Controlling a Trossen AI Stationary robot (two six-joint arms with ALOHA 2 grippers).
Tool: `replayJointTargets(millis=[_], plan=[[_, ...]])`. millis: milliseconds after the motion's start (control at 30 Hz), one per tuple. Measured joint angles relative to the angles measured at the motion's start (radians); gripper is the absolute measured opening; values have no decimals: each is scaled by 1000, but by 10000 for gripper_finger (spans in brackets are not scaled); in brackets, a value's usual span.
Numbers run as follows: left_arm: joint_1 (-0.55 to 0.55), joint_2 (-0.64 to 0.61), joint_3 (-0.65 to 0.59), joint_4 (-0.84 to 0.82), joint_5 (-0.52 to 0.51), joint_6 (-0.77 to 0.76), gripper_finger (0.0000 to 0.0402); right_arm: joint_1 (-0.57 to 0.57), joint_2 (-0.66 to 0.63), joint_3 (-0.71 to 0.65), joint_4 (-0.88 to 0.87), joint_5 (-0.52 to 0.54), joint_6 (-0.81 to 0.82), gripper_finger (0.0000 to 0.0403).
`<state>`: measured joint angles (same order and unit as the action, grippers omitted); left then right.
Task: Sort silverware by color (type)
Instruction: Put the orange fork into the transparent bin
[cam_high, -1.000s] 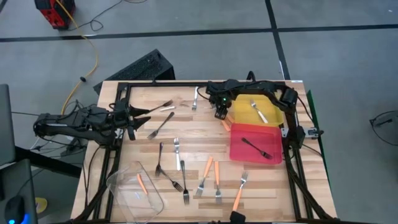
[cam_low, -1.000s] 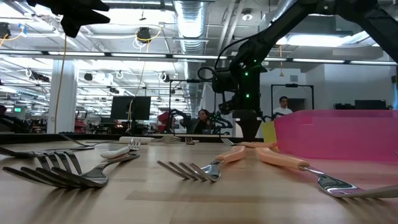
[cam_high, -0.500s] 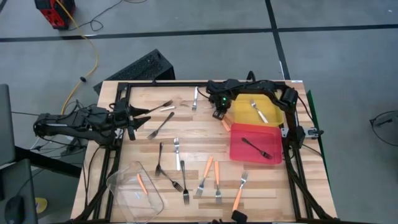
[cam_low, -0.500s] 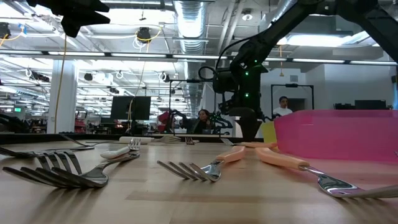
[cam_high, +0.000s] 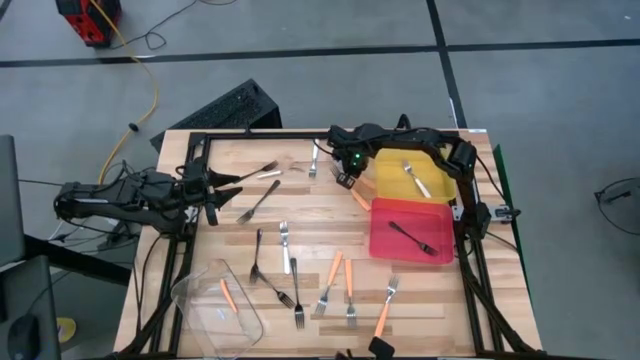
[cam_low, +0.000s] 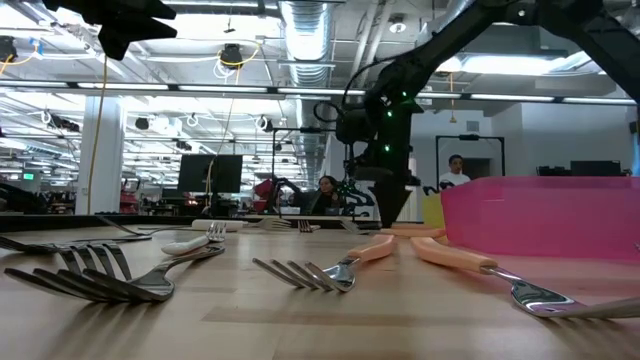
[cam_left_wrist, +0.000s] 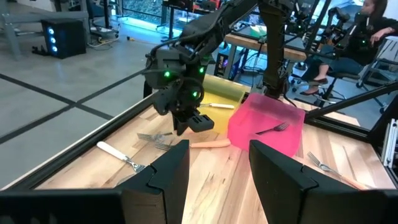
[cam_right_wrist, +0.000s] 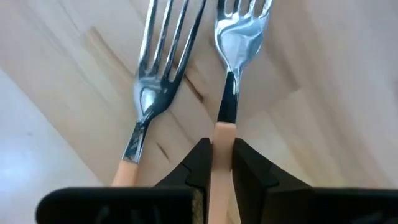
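Right wrist view shows the right gripper (cam_right_wrist: 222, 163) with fingers clamped on an orange-handled fork (cam_right_wrist: 226, 81), a second orange fork (cam_right_wrist: 149, 87) lying just beside it; a second ago those fingers stood wide, so the grasp is fresh and the lift appears next; high view places this gripper (cam_high: 345, 178) at 9 o'clock of the yellow tray (cam_high: 392, 172) on the counter (cam_high: 230, 230); left gripper (cam_left_wrist: 217, 163) waits at the counter's 9 o'clock edge, fingers apart, holding nothing.
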<state>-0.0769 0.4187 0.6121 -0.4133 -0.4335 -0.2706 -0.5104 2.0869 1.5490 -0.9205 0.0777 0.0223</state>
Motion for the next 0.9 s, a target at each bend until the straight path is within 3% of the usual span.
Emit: replayJointTargets(millis=[533,900], plan=[[0,0,0,0,8,-18,151,62,-3,273,-212,6,-8,65],[0,0,0,0,8,-41,151,211,-5,414,-224,4,1,65]])
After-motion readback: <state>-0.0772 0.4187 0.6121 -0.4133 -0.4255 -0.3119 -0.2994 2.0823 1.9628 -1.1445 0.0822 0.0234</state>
